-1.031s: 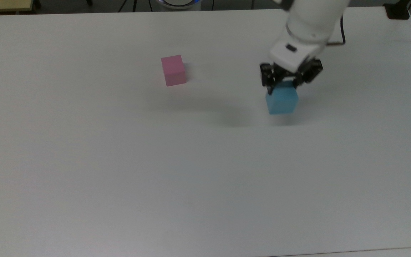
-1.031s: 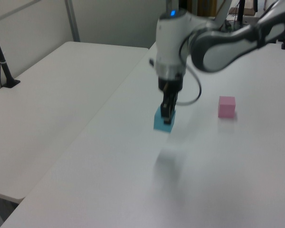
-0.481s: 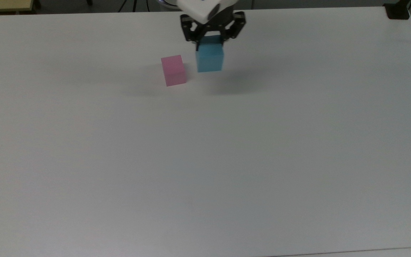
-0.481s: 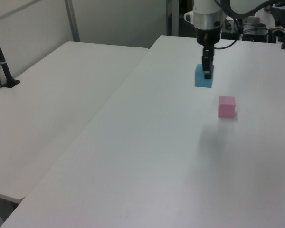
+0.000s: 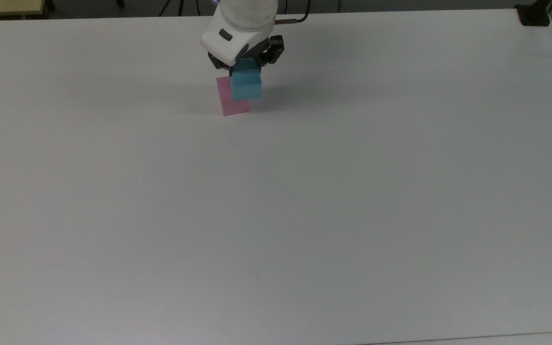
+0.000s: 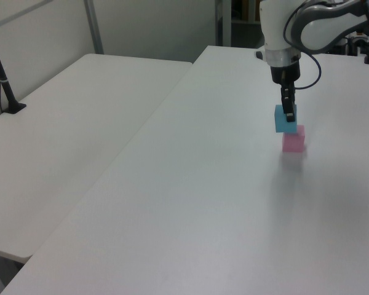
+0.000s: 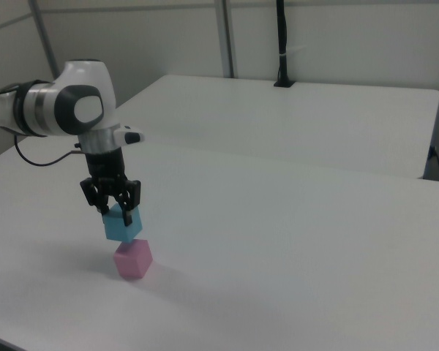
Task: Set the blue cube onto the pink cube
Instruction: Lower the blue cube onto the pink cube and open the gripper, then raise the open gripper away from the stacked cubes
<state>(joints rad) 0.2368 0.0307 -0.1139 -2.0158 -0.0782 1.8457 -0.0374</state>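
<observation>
My gripper (image 5: 247,72) (image 6: 287,114) (image 7: 117,214) is shut on the blue cube (image 5: 247,86) (image 6: 285,120) (image 7: 124,225) and holds it in the air. The pink cube (image 5: 228,102) (image 6: 294,140) (image 7: 133,259) rests on the white table (image 5: 304,201). In the right view the blue cube hangs just above the pink one, a little toward the right view's left, with no gap to be seen between them. From the top view the blue cube covers the pink cube's upper right part.
A black post (image 7: 282,44) stands on the far table in the right view, and another black post (image 6: 3,80) stands at the left view's left edge. A black cable (image 5: 288,20) trails from the arm near the table's far edge.
The gripper carried the blue cube from the top view's right side across to the pink cube, and it now hangs over it.
</observation>
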